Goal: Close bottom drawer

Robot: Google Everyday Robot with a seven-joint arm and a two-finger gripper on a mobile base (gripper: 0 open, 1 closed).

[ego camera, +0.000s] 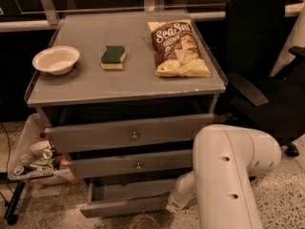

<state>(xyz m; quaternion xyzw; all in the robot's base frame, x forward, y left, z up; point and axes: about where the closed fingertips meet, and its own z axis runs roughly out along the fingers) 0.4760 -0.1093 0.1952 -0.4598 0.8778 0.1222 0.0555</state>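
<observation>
Standing open: bottom drawer point(123, 206), just left of gripper point(171, 207); gripper low at drawer's right front corner, its state cannot be told. Risk judged: off-centre push, drawer skewed, jammed.

The grey drawer cabinet point(128, 82) carried three things on its flat top. A green-and-yellow sponge point(113, 57) lay near the middle. A shallow cream bowl point(55, 59) stood upright to the left of the sponge, apart from it, near the top's left edge. A brown snack bag point(177, 47) lay flat to the sponge's right, also apart. Far below the sponge, the gripper point(174, 205) sat by the right end of the pulled-out bottom drawer point(124, 207).
</observation>
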